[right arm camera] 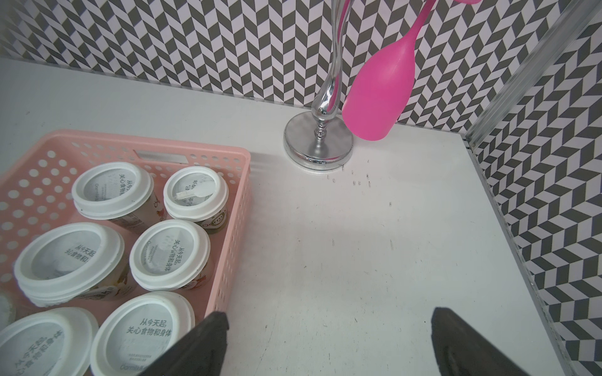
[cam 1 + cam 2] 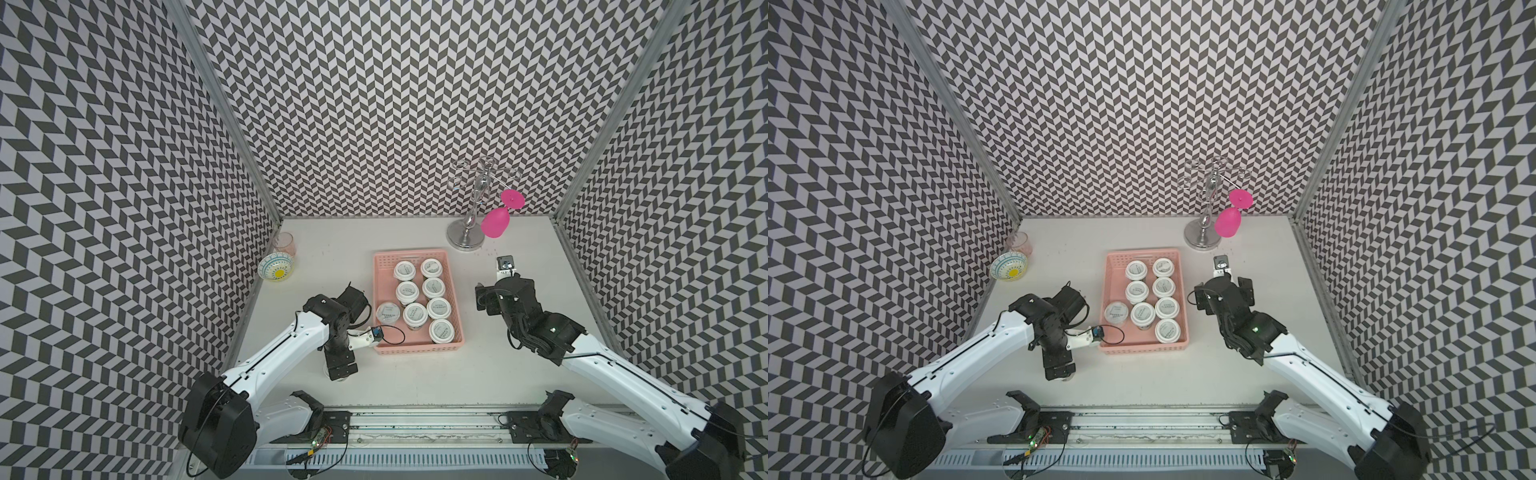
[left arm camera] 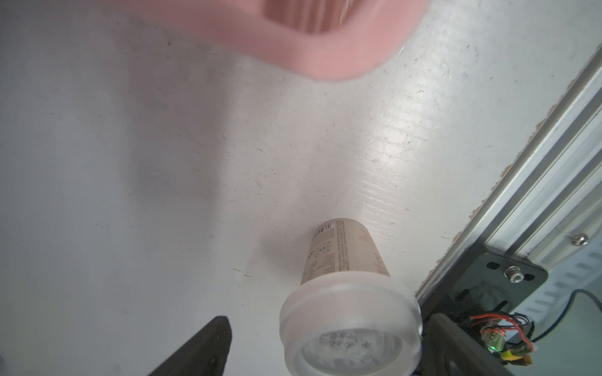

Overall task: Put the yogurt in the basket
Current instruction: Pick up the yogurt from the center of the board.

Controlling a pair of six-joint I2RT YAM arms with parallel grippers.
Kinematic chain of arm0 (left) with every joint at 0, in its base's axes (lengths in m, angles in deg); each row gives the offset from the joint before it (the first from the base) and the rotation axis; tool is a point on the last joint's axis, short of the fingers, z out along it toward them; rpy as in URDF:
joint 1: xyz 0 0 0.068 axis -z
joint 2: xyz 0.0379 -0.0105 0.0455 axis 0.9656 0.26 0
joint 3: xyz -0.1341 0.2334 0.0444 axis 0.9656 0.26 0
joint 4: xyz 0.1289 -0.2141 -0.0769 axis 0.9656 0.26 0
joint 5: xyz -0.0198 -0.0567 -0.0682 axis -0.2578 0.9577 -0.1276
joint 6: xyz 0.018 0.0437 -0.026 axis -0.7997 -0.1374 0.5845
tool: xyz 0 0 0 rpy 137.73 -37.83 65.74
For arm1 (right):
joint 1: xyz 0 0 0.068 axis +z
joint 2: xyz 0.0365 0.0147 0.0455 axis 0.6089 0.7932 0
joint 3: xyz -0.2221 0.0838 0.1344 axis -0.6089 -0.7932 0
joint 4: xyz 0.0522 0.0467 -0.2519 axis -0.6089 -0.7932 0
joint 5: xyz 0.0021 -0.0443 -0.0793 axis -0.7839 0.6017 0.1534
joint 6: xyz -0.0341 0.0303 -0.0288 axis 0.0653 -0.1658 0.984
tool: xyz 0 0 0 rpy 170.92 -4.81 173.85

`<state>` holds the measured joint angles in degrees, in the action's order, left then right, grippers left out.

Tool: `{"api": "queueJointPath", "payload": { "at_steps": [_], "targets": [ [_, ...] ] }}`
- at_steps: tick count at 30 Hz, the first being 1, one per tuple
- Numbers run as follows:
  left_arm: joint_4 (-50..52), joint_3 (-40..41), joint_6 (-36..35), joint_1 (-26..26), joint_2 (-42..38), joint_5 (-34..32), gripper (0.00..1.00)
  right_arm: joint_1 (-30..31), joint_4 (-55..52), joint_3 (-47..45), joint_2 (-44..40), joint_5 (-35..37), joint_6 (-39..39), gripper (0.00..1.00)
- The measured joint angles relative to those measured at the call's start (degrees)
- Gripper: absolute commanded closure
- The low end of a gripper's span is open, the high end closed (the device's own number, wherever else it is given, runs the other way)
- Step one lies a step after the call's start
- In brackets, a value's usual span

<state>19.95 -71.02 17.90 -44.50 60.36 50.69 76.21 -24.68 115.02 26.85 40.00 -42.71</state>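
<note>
The pale-pink basket (image 2: pixel 384 266) sits mid-table and holds several white-lidded yogurt cups (image 2: pixel 433 287). One more yogurt cup (image 3: pixel 345 250), pale-bodied and frosted-lidded, stands on the bare table near the front rail. My left gripper (image 3: pixel 327 320) points down over it, by the basket's near-left corner (image 2: pixel 340 370). Its jaws are open around the cup; one finger (image 3: pixel 208 345) stands well clear of the lid, the other side is mostly hidden. My right gripper (image 1: pixel 329 325) hangs open over the table right of the basket (image 1: pixel 228 208), with nothing between its fingers.
A patterned bowl (image 2: pixel 276 269) and a clear glass (image 2: pixel 284 245) stand by the left wall. At the back right a chrome stand (image 2: pixel 467 237) carries a hanging pink goblet (image 2: pixel 494 222). A metal rail (image 3: pixel 537 182) runs along the table's front edge.
</note>
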Motion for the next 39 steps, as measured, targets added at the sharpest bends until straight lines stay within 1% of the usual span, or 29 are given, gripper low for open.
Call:
{"api": "queueJointPath", "payload": {
  "at_steps": [11, 18, 31, 33, 35, 39],
  "targets": [
    [-1.6, 0.8, 2.7, -0.1, 6.5, -2.2, 0.05, 0.0, 0.0, 0.0, 0.0, 0.0, 0.0, 0.01],
    [-2.1, 0.7, 2.8, -0.1, 6.8, -2.5, 0.06, 0.0, 0.0, 0.0, 0.0, 0.2, 0.0, 0.01],
    [-2.0, 0.5, 4.0, -0.1, 6.8, -4.7, 0.16, 0.0, 0.0, 0.0, 0.0, 0.2, 0.0, 0.0],
    [-1.8, 0.4, 4.2, -0.1, 6.8, -4.9, 0.21, 0.0, 0.0, 0.0, 0.0, 0.2, 0.0, 0.0],
    [-1.7, 0.4, 4.3, -0.1, 6.8, -5.0, 0.24, 0.0, 0.0, 0.0, 0.0, 0.2, 0.0, 0.01],
    [-1.4, 0.3, 4.6, -0.1, 6.8, -5.1, 0.25, 0.0, 0.0, 0.0, 0.0, 0.2, 0.0, 0.0]
  ]
}}
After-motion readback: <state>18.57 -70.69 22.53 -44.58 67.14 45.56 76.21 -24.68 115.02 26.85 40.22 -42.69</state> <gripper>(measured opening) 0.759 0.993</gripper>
